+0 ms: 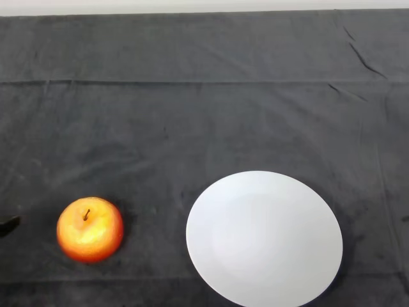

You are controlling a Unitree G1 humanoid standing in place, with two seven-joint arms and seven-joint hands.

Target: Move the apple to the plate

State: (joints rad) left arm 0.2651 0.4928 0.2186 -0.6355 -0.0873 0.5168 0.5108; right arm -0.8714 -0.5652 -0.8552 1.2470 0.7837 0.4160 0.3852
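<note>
Head view: apple (90, 229) left of plate (264, 238).

A dark grey cloth (211, 121) covers the tabletop, creased in a long fold across its far part. Beyond the cloth's far edge runs a pale strip (204, 5).

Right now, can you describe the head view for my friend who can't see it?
A red-yellow apple sits stem-up on a dark cloth, left of a white plate with nothing on it; they do not touch. A dark sliver shows at the left edge.
</note>
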